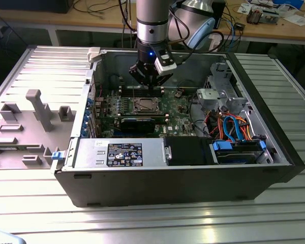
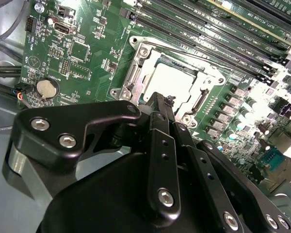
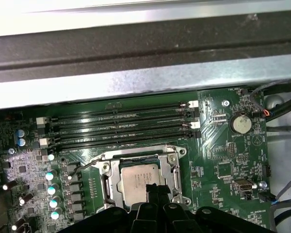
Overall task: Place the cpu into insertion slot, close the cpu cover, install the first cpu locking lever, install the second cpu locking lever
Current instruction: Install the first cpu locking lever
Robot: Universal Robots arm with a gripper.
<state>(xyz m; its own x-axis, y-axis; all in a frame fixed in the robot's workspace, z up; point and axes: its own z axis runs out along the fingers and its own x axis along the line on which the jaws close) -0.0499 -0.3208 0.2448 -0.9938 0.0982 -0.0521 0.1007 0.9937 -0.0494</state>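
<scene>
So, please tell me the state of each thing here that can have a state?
cpu: seated in the insertion slot, top showing.
cpu cover: closed down around the cpu.
locking lever: one standing up beside the slot; whether the other is latched, cannot tell.
tool: above the slot's edge, holding nothing visible.
computer case: open.

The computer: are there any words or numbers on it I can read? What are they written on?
Nothing can be read for sure.
Sticker on the silver box in the exterior view: print and symbols, too small to read.
Cpu top in the first wrist view: faint lines of print, too blurred to read.
Board: tiny white markings, too small to read.
</scene>
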